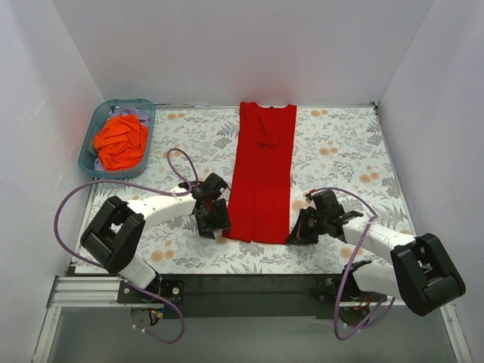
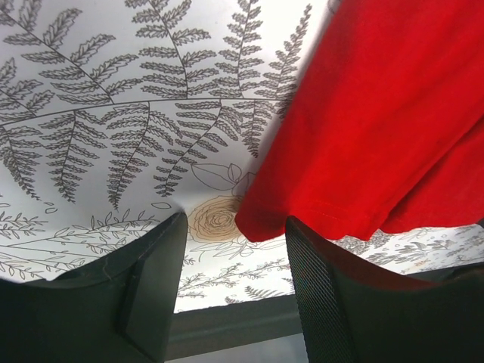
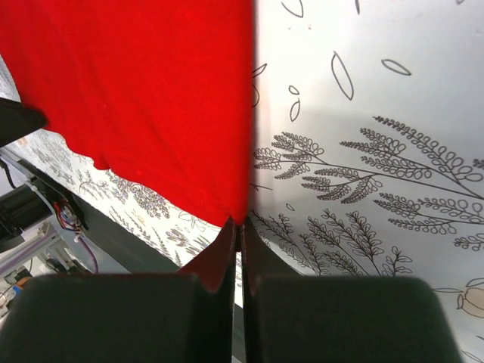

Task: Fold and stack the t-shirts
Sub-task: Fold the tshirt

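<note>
Centre of the fern-and-flower printed table (image 1: 340,151), and there lies the bright red cloth t-shirt (image 1: 262,174), folded lengthwise into one long narrow strip. Its collar is up at the far edge and its hem points back toward the arms. Both arms are low at that near hem, one on each side.

Left pincer (image 1: 214,225) first. On the left wrist view it stands wide, the two black fingers (image 2: 151,287) well apart with bare table showing between them. The hem's near left corner (image 2: 302,204) sits just ahead of the gap, close by the right-hand finger. Nothing is clamped here; the cloth lies flat and loose.

Over to the right pincer (image 1: 299,231). The right wrist view shows its jaws pressed together with only a hairline slit between them. The tips are right on the near right corner of the red shirt (image 3: 151,98), whose straight folded edge runs down into them. It looks like a pinch on that corner.

Away in the far left corner, a teal plastic bin (image 1: 150,125) holds the bright orange cloth t-shirt (image 1: 121,141). That one is crumpled in a heap, well apart from both arms.
</note>
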Motion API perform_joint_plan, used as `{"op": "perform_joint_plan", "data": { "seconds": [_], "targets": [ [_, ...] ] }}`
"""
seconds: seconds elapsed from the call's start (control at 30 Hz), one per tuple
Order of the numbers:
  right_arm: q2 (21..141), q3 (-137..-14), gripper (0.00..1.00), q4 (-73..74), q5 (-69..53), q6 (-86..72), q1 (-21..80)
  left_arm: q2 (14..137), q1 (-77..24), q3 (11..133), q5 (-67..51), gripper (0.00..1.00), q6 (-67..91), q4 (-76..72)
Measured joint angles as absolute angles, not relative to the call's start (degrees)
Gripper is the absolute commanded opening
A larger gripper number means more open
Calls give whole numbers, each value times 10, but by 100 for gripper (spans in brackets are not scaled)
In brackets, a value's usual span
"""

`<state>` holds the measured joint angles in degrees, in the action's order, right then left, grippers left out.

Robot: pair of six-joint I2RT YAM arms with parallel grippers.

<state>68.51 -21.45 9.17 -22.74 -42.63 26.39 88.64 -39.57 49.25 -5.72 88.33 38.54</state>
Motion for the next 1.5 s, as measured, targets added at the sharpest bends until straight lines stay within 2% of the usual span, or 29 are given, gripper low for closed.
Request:
{"op": "perform_joint_plan", "data": {
  "seconds": [0.1, 0.3, 0.43, 0.47, 0.5, 0.63, 0.8, 1.03, 1.1, 1.3, 1.5],
  "targets": [
    [685, -215, 1, 92, -228, -423, 264, 897, -399, 496, -61, 51, 883, 387],
    [685, -215, 1, 91, -229, -419, 264, 914, -404, 507, -65, 38, 884, 389],
    [685, -215, 1, 91, -229, -418, 264, 926, -405, 514, -67, 22, 884, 390],
    [685, -215, 1, 91, -230, -418, 264, 928, -405, 515, -68, 8, 884, 390],
    [685, -215, 1, 91, -230, -417, 264, 930, -406, 515, -69, 0, 886, 390],
    [686, -218, 1, 98, -236, -402, 264, 933, -414, 517, -72, 0, 883, 390],
    [698, -270, 1, 196, -245, -344, 268, 902, -448, 489, -76, 0, 888, 400],
    [587, -271, 1, 312, -281, -311, 300, 787, -599, 430, -101, 0, 950, 482],
    [559, -259, 1, 338, -293, -311, 309, 761, -615, 428, -108, 0, 966, 499],
    [577, -288, 1, 389, -288, -305, 309, 767, -560, 473, -115, 0, 965, 515],
    [717, -466, 1, 399, -246, -260, 283, 827, -426, 580, -86, 0, 913, 500]
  ]
}}
